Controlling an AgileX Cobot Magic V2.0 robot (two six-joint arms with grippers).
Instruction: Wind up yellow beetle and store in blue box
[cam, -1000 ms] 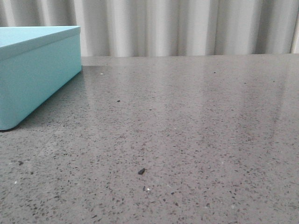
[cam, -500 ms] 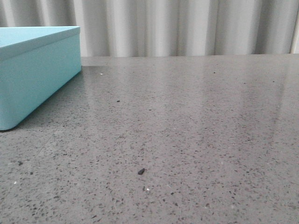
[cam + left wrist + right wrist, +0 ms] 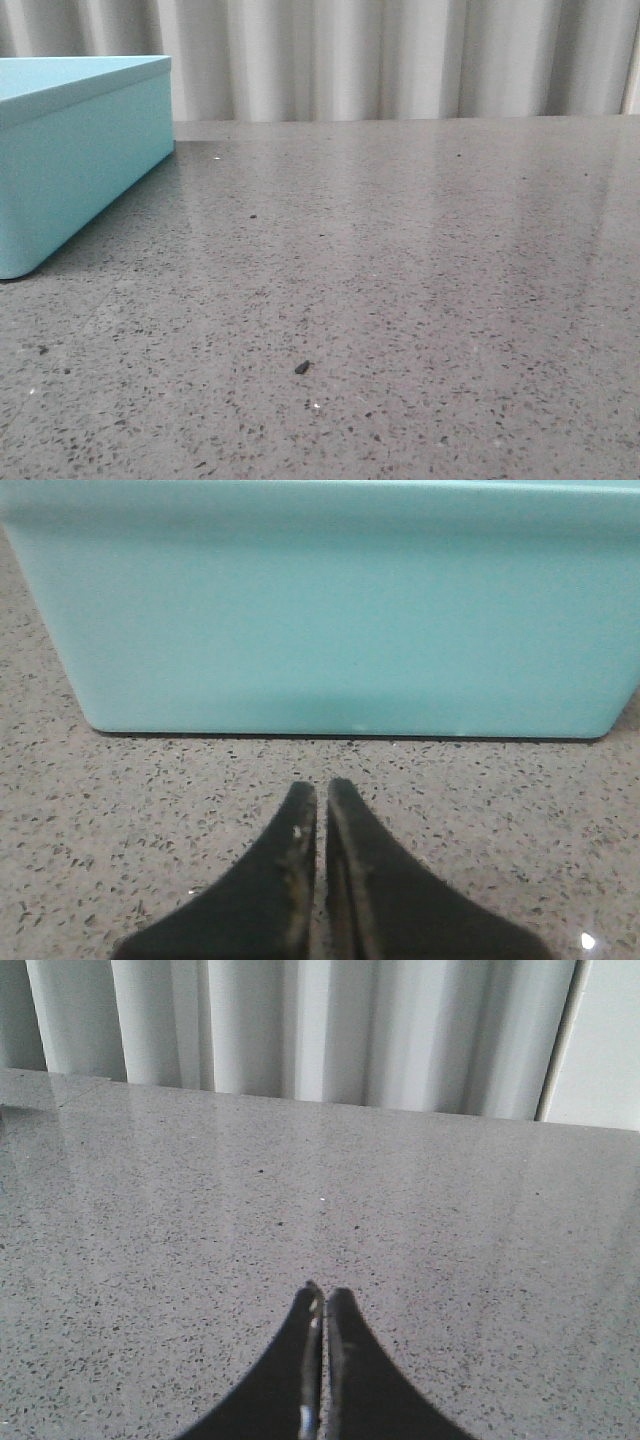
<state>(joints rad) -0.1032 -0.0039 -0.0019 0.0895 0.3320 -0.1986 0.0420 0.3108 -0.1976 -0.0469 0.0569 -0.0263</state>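
Blue box sits at the table's far left in the front view, lid on, one corner turned toward the centre; inside hidden, so whether the yellow beetle lies within cannot be told; no beetle seen on the open speckled surface.

Left gripper: fingers pressed together, nothing between them, low over the table, pointing square at the box's long side wall, close ahead of the tips.

Right gripper: fingers pressed together, empty, aimed across bare table toward the pleated curtain.

Key relation: box lies straight ahead of the left gripper, its long axis across that gripper's line; left arm judged clearly the nearer to it.

Stage: closed box and idle grippers fit either a beetle already stowed or one still elsewhere.
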